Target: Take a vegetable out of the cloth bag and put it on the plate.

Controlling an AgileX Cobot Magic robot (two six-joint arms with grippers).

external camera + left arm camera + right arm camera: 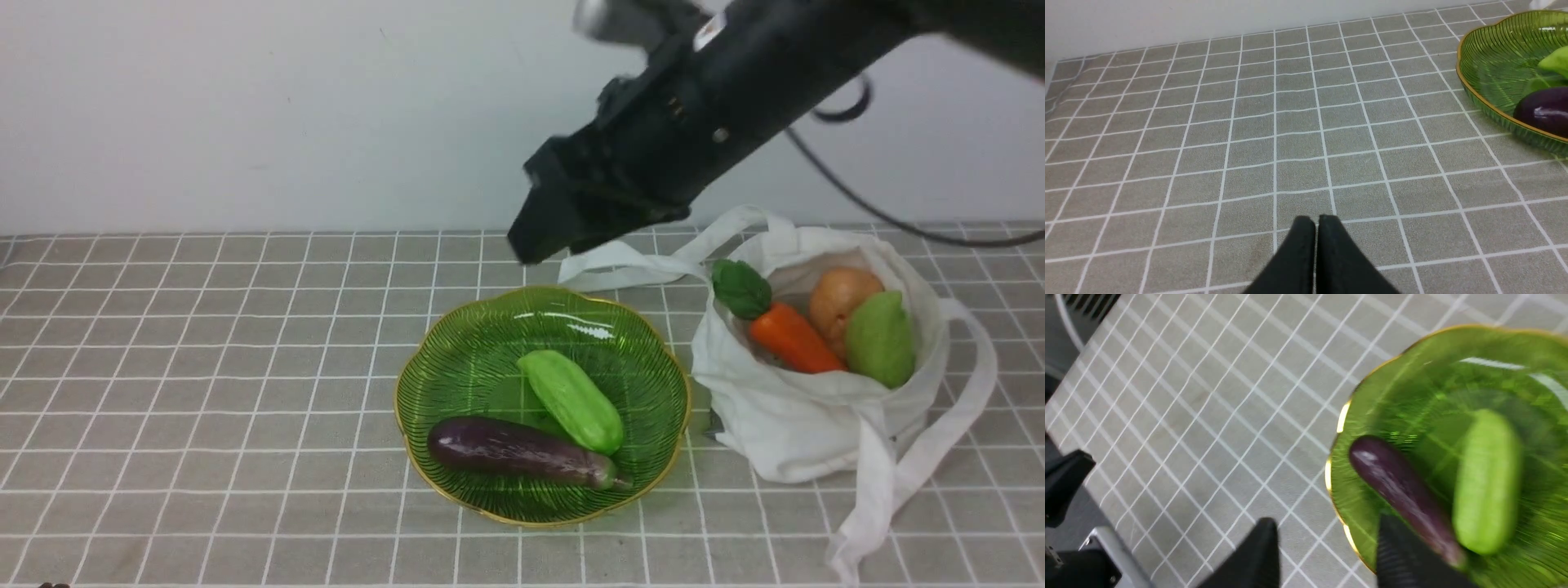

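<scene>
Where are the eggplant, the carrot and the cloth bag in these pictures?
eggplant (514, 452), front view, middle of its purple body.
carrot (793, 337), front view, its orange root.
cloth bag (784, 425), front view, its front wall.

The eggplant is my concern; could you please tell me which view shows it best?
The front view: the eggplant lies whole and sharp in the plate beside the cucumber. The right wrist view blurs it, with the right claw covering one end. The left wrist view catches only one end.
</scene>
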